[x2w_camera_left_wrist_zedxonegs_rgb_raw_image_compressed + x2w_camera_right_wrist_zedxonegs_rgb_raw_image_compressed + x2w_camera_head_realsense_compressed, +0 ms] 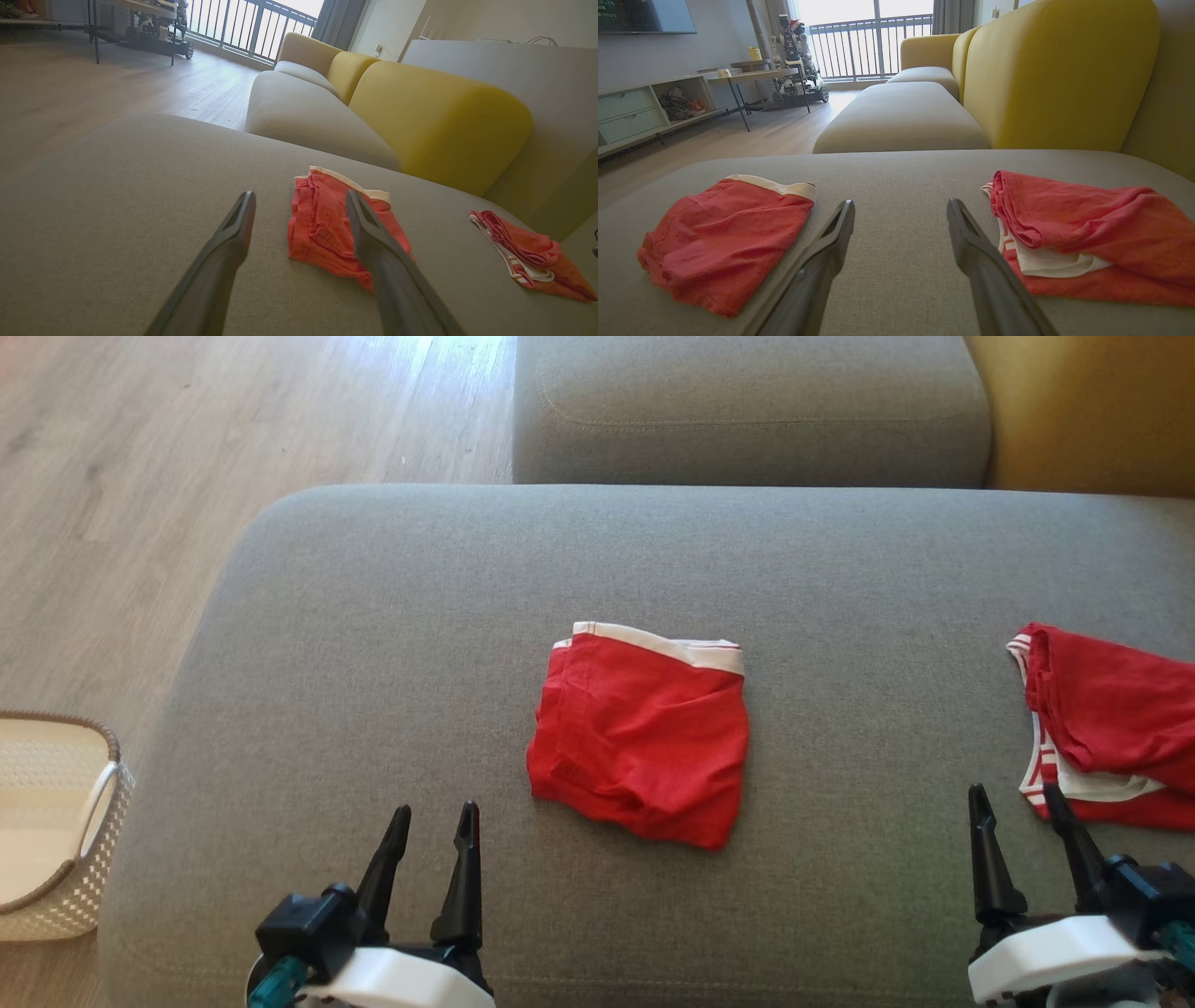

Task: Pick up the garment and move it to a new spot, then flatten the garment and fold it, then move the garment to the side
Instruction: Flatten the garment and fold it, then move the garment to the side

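Left gripper (436, 810): fingers apart, nothing between them, tips pointing up the head view above the near edge of the grey sofa seat (373, 644). They hang clear of the fabric, touching no cloth. In the left wrist view the folded red garment (644, 747) lies beyond the tips, partly behind the right-hand finger.

Right gripper (1016, 793): fingers also spread, empty. The outer finger sits just beside the near corner of a second red garment (1111, 709). Its tip overlaps that cloth's edge in the head view. Whether it actually touches, can't tell.

Folded red garment: middle of the seat, between the two grippers and farther back. Compact, roughly square, white waistband (672, 644) along the far edge, a few soft wrinkles. Lies flat.

Second red garment: at the right side of the same seat, well apart from the first. Looser, with one red layer lying over a white inner layer and red-and-white striped trim showing at its left edge. It runs off the right edge of the head view.

Surroundings: another grey seat block (747, 420) behind, yellow backrest (1092, 411) at far right. Pale wood floor (121, 504) to the left. A pale woven basket (98, 859) with a handle stands on the floor beside the seat's near left corner.
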